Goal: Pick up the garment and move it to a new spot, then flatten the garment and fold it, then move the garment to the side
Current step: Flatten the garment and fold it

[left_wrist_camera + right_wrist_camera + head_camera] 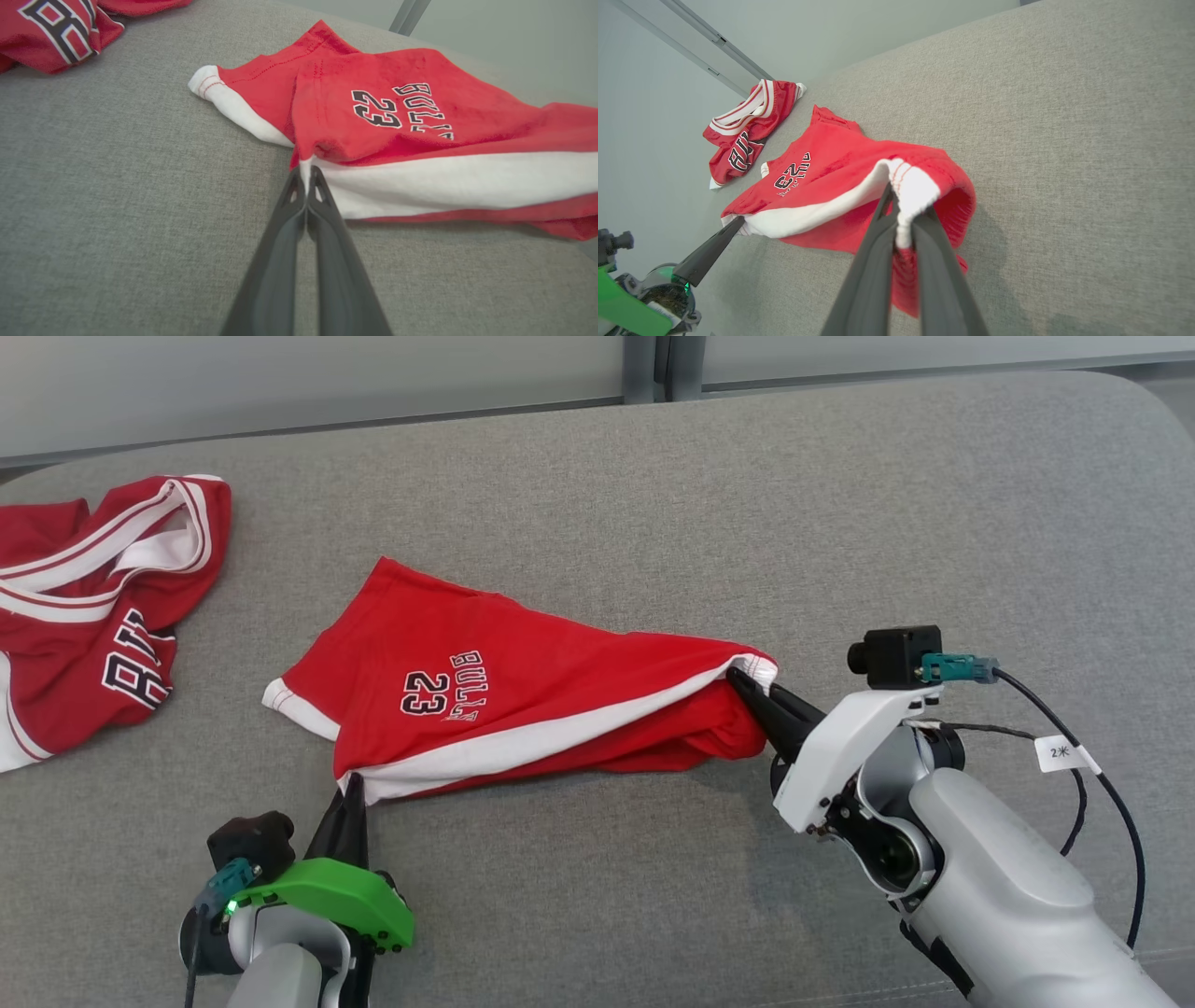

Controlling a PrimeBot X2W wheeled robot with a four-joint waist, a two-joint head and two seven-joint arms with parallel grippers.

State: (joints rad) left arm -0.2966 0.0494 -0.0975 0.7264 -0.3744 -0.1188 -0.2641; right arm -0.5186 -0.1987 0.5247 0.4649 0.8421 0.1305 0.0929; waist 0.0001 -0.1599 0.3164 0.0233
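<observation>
At left edge, jersey (pixel 89 616) cut off; shorts (pixel 560 677) lettering partly hidden.

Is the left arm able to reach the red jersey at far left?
Probably not yet: the left tool is shut on a corner of the shorts, though the way to the jersey looks free.

1. Crumpled red jersey (pixel 93 607) at left edge of the head view, white-striped trim, black lettering, cut off by the frame.
2. Grey woven cushion (pixel 653 504) beneath it, across most of the frame.
3. Pale wall (pixel 280 383) along the top, split by 1 dark upright strip (pixel 651 364).
</observation>
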